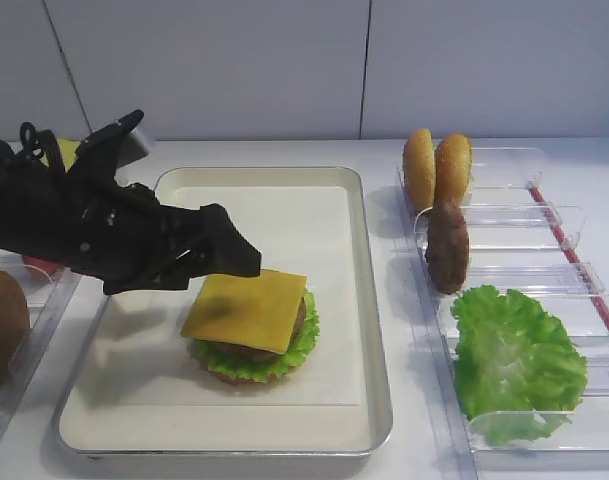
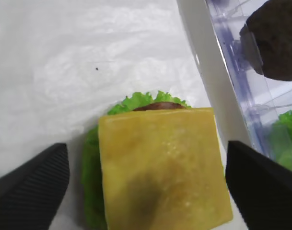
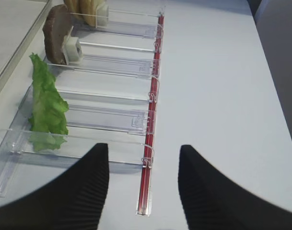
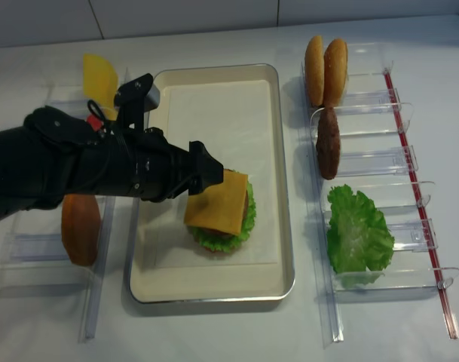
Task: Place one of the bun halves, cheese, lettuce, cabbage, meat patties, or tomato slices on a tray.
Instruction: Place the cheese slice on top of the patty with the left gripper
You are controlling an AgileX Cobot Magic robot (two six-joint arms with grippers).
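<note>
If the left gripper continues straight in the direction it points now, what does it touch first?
Most likely the cheese. The left gripper stands open just above that slice, which lies on top of the stack on the tray. How much gap remains between the fingers and the slice is hard to judge.

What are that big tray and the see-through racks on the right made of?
The tray looks like cream-coated metal: its rim shines silver, and a crinkly white paper sheet lines it. The racks look like clear rigid plastic: the table shows through them, and their edges glint.
</note>
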